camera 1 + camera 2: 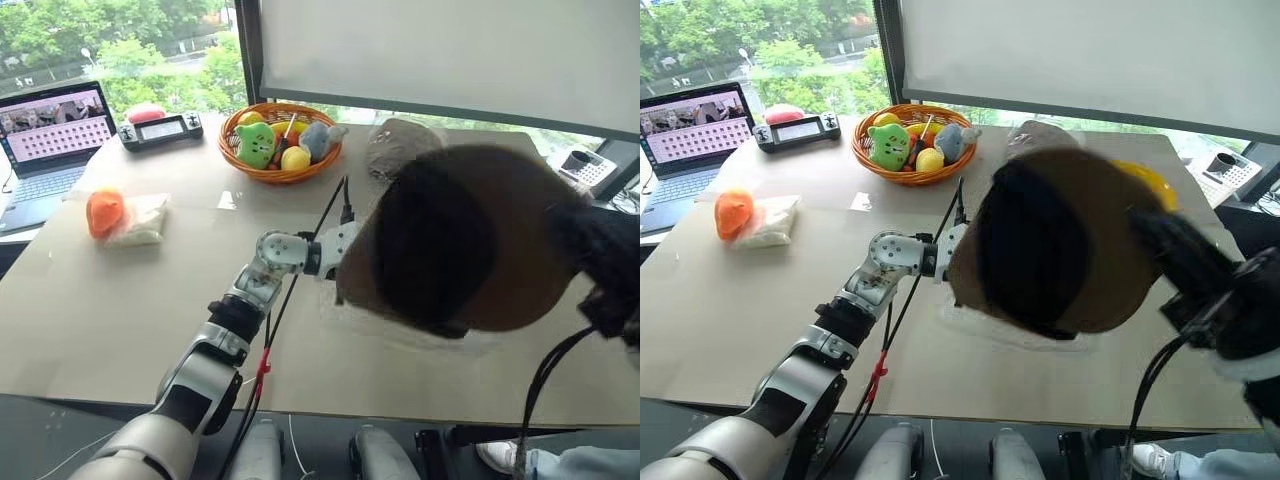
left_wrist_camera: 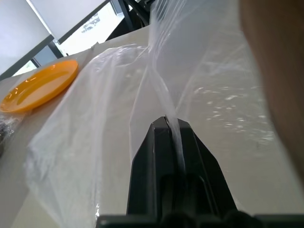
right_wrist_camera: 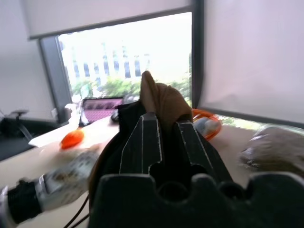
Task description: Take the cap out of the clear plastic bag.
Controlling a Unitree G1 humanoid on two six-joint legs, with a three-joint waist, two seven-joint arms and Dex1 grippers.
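We see our left arm reaching forward over the desk (image 1: 120,310), its wrist bent so the left gripper (image 2: 170,124) points toward our right side. Its two fingers (image 2: 154,156) are pressed together on a fold of the clear plastic bag (image 2: 109,109); the film runs up out of the fingertips, and the rest of the bag spreads loose and crinkled on the desk beyond them.

Our right arm comes in from the right, raised above the desk. The right gripper (image 3: 164,124) has its fingers (image 3: 142,142) drawn narrow on a pinch of the cap (image 1: 1060,240), whose brown fabric sticks up between the fingertips. The cap hangs in the air off these fingers with its dark hollow turned toward us, above the bag and just past the left fingertips. We cannot tell whether any part of it touches the bag.

Counting what lies on the desk:
- one cap and one clear bag;
- one yellow plate (image 2: 40,88), beyond the bag from the left fingers;
- one greyish wrapped bundle (image 3: 275,142), beyond the right fingertips;
- one woven basket (image 1: 282,170) of plush toys, farther off;
- one orange toy (image 1: 104,212) beside one white packet (image 1: 145,220), well away from both grippers;
- one laptop (image 1: 50,140) and one handheld controller (image 1: 160,130) at the far edge.
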